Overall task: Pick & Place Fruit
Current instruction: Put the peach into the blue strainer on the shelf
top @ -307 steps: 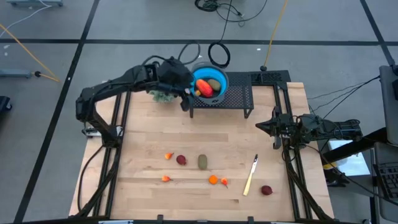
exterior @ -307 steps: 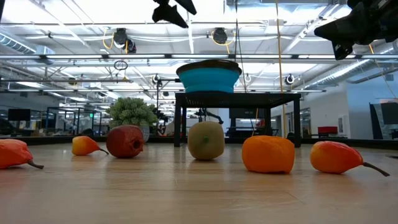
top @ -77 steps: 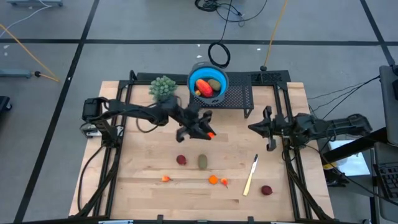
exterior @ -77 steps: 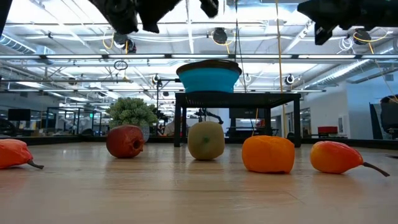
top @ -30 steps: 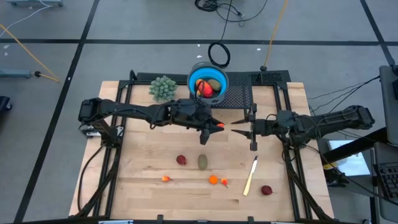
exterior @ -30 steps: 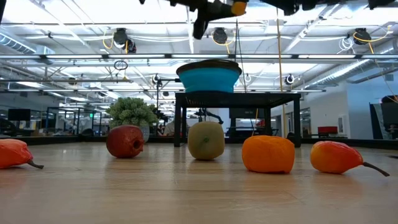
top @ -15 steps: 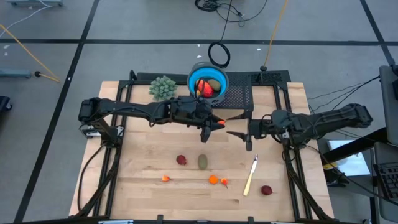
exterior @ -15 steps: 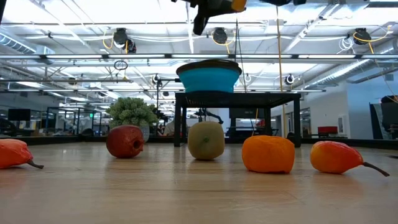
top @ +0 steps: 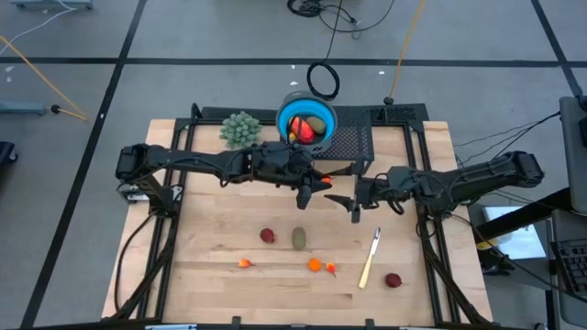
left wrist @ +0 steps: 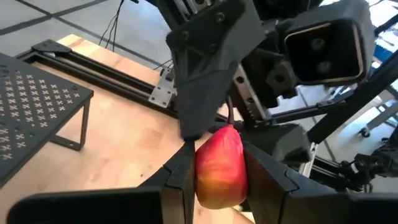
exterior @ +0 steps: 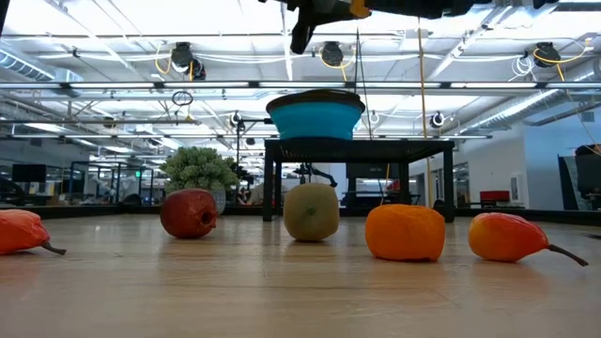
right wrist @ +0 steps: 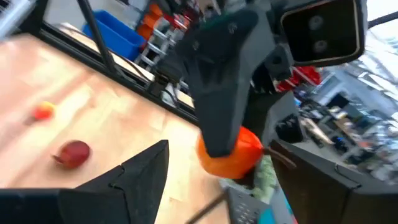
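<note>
Mid-air handover: left gripper (top: 315,181) is pinching small red-orange toy fruit (left wrist: 220,167), right gripper (top: 341,195) spread wide just right of it, needing to close on it.

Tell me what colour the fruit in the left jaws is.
Red shading to orange-yellow fruit, clearest in the left wrist view.

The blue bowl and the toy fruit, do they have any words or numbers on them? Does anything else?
No words, numbers or signs can be read anywhere.
Blue bowl: plain.
Small orange-red toy fruit held in the left claw: no label.
Toy fruit on the table: no labels.
Room behind the table: too blurred to tell.
</note>
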